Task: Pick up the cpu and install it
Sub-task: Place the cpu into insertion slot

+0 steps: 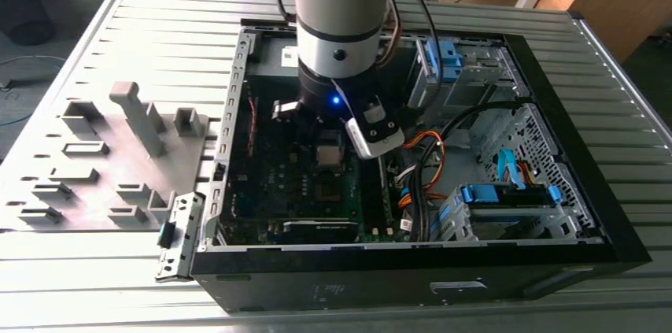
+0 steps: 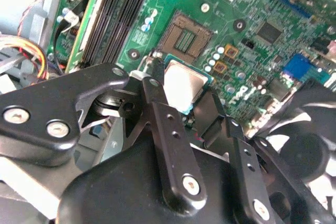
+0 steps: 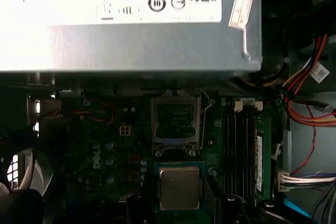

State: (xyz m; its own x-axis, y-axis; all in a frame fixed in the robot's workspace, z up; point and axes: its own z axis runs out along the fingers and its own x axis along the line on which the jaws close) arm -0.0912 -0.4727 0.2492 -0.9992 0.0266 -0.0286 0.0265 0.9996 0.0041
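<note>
A ribbed metal desk [image 1: 126, 18] carries an open computer case [image 1: 367, 286] lying on its side, with a grey fixture tray [image 1: 105, 160] beside it on the exterior view's left.

In the second wrist view the cpu [image 2: 184, 83] is a small flat square with a pale metal top. It sits between the two black fingers [image 2: 160, 119], which look clamped on its opposite edges. It hangs just above the green motherboard [image 2: 252, 3], right beside the socket and not in it.

I judge it to be light, thin and rigid, so weight is no worry. The risk is tilt and slip, because the metal top is smooth and the edges give little to bite on. The edges are the right place to hold it (the underside and the socket's contact field are the delicate parts and should meet nothing but each other). Light, even pressure with the chip kept level seems wise.

In the first wrist view the socket [image 3: 176, 121] lies bare with its retaining frame around it. The memory slots [image 3: 244, 145] run alongside it, and the grey power supply [image 3: 131, 40] lies beyond. Orange and red wires [image 3: 304, 77] bunch at the case's side, apart from the chip.
</note>
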